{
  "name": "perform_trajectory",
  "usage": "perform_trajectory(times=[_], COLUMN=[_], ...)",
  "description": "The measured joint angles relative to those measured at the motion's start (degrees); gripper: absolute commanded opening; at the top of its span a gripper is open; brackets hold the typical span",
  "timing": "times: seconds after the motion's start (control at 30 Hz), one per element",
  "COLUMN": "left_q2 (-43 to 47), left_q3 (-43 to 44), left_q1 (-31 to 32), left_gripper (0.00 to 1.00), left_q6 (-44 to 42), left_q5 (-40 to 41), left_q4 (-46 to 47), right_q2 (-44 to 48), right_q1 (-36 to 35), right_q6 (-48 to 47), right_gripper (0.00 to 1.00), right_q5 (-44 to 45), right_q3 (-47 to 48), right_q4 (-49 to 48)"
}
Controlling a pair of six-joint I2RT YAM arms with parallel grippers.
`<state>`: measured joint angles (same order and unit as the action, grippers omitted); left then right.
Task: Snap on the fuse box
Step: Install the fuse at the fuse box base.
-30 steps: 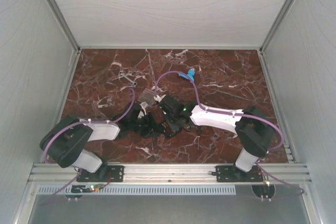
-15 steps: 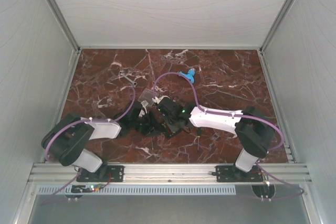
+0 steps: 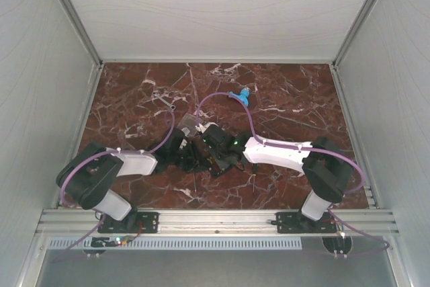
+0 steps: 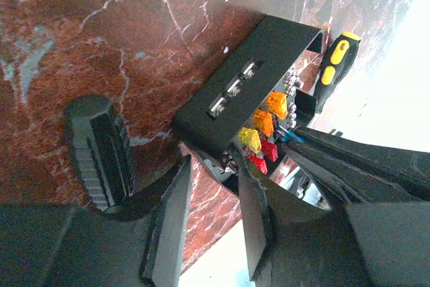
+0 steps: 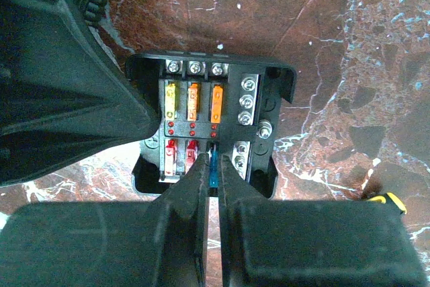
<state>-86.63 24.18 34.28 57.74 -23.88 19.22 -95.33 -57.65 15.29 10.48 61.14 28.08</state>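
Observation:
The fuse box (image 5: pixel 213 78) is a black square tray lying open on the marble, with yellow, orange and red fuses in its rows. It also shows in the top view (image 3: pixel 203 156) and in the left wrist view (image 4: pixel 252 65). My right gripper (image 5: pixel 212 169) is shut on a small blue fuse (image 5: pixel 212 164), held at the box's near row beside the red fuses. My left gripper (image 4: pixel 215 166) is closing on the box's corner, one finger outside and one inside the wall. The clear lid (image 3: pixel 190 124) lies just behind the box.
A yellow-and-black screwdriver (image 4: pixel 336 62) lies past the box; its tip of handle shows in the right wrist view (image 5: pixel 386 201). A black ribbed handle (image 4: pixel 101 152) lies left of the box. A blue plastic piece (image 3: pixel 240 95) and a small metal tool (image 3: pixel 164 101) lie further back.
My left arm has shifted a little to the right, toward the box. My right gripper has stayed over the box with only a slight shift.

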Motion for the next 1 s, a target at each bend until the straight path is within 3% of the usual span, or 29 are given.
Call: perform_trajectory(times=[1.0], left_q2=[-1.5], left_q3=[0.6], left_q1=[0.0], left_gripper=[0.26], left_q6=[2.2], left_q5=[-0.1], left_q4=[0.9], right_q2=[-0.6], right_q1=[0.7], right_q6=[0.6], right_gripper=[0.0], right_q5=[-1.5], right_q3=[0.4], right_q4=[1.5])
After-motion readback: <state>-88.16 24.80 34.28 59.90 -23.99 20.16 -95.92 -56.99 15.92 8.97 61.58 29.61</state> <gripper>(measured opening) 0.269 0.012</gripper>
